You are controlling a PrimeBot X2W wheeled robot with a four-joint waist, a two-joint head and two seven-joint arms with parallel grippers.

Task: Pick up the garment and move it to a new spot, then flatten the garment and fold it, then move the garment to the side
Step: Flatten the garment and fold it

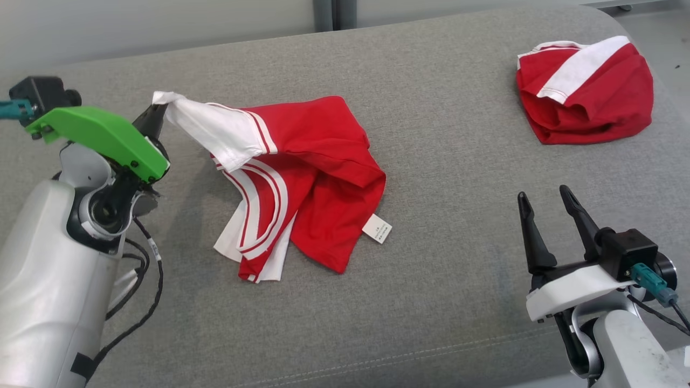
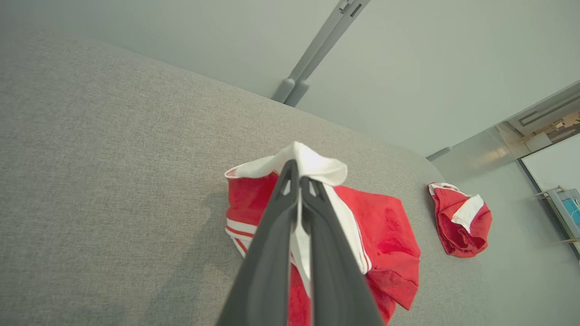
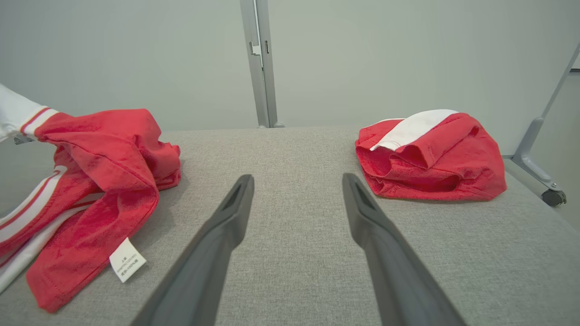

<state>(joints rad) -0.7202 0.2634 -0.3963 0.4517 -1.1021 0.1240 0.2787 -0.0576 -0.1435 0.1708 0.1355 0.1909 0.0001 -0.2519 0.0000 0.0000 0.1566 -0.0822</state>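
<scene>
Left pincer (image 1: 156, 112) (image 2: 294, 171) is clamping shut on the white sleeve-like end of a crumpled red and white cloth garment (image 1: 318, 156) (image 2: 385, 231) (image 3: 113, 181), holding that end up off the grey fabric-covered tabletop (image 1: 431, 323) (image 2: 90, 181) (image 3: 294, 149) nr its left edge. The rest of the garment is lying in a heap left of centre.

Its long axis is running diagonally, from the raised white end at the far left down toward the near edge. The white end is pointing at the left edge.

A small white sewn-in label (image 1: 377, 228) (image 3: 127, 260) is sticking out from the red hem on the near-right side & lying flat on the tabletop. Its print is too small to read.

The red body is bunching in deep folds on the right. White panels w/ thin red stripes are fanning out beneath it on the left.

Right pincer (image 1: 542, 192) (image 3: 297, 178) is standing open nr the near right corner, well apart from the garment, gripping nothing.

A second bunched red cloth bundle w/ a white band (image 1: 585, 91) (image 2: 460, 224) (image 3: 430, 156) is sitting at the far right corner.
</scene>
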